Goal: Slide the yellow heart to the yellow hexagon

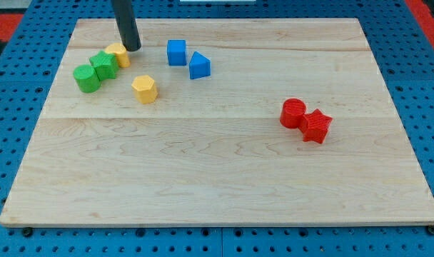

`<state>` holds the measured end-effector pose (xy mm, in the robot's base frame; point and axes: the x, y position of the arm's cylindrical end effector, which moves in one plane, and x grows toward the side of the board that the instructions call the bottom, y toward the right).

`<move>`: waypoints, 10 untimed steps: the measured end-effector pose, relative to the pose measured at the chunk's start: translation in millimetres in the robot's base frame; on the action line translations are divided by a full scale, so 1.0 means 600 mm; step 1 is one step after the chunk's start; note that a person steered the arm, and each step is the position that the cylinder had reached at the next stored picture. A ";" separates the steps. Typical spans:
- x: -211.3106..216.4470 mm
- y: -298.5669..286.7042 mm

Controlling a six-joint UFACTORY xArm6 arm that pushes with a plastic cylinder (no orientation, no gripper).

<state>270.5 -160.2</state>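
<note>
My tip [133,48] came down near-vertical from the view's top, just a bare rod, nothing to open or close. It sat touching the yellow heart [119,54] on its right side. The yellow hexagon [144,88] was a bit below, toward the view's bottom-right, apart from it. Green blocks [96,71] hugged the heart's left.

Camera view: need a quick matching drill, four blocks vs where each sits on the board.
Blocks:
1. yellow heart
2. yellow hexagon
3. red pair
4. blue cube

Places:
A. the view's right, touching each other
B. alone, below the others at the view's left
C. right beside my tip, against a green block
D. just left of the blue triangular block

Pairs: 1-C, 2-B, 3-A, 4-D
</note>
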 end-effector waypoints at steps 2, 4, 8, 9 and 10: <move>-0.014 0.000; -0.075 -0.039; -0.065 -0.176; -0.034 -0.166; -0.016 -0.132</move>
<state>260.8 -239.5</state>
